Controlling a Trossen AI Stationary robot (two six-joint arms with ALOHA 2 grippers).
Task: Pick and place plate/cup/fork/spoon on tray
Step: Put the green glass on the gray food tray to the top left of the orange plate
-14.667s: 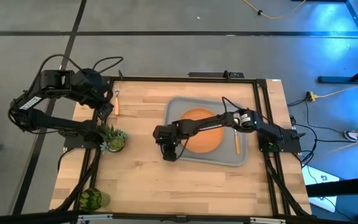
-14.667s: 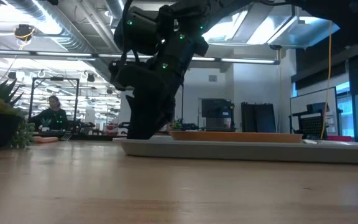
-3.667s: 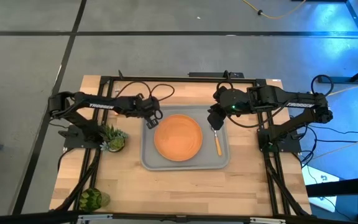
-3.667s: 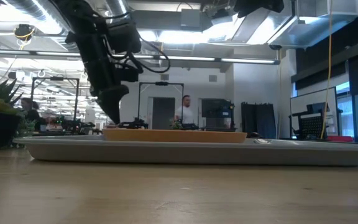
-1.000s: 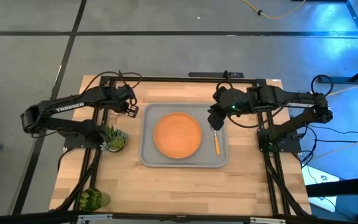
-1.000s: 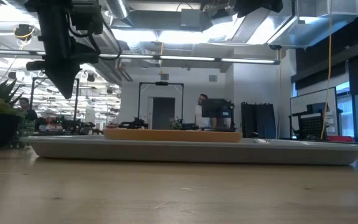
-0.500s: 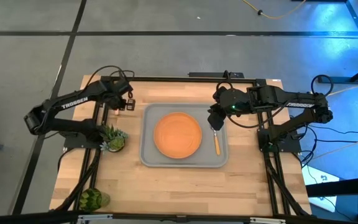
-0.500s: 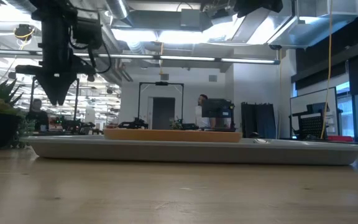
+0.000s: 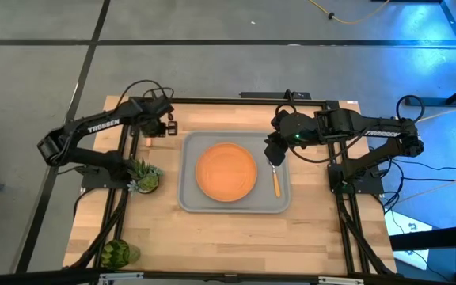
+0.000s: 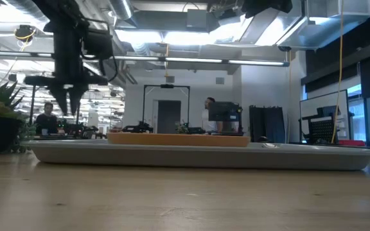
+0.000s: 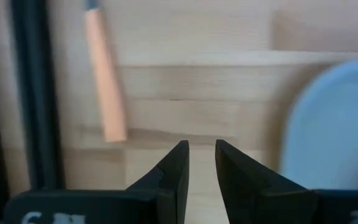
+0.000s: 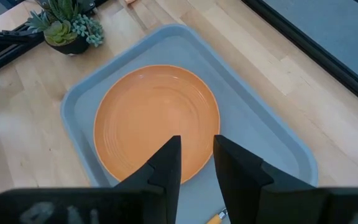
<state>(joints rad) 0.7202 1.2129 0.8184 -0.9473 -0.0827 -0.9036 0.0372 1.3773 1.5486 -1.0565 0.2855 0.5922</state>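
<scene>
Hovering off the far-left corner of the tray (image 9: 190,202), the left gripper (image 9: 167,128) is seen with its fingers parted by a narrow gap and nothing between them. An orange-handled utensil (image 11: 104,87) lies on the counter (image 9: 236,237) just ahead of those fingers, beyond the tray's left rim; whether it is the fork or the spoon cannot be told, since its head is cut off. The plate (image 9: 226,172) is set in the middle of the tray, and a second orange-handled utensil (image 9: 275,184) lies on the tray to the plate's right. The cup (image 9: 115,253) stands well away from the tray, at the counter's near-left corner. The right gripper (image 9: 273,153) waits above the tray's far-right part, fingers slightly apart and empty.

The step in hand is judged to be the pickup of the counter utensil. It would be done well if the fingers were centred over the handle's middle, turned to straddle it crosswise, lowered close to the wood, and closed only once the handle sits squarely between them.

Compared with a second ago, the left fingers, then shut, have been opened, and the left gripper has been carried a little farther from the tray's near edge.
</scene>
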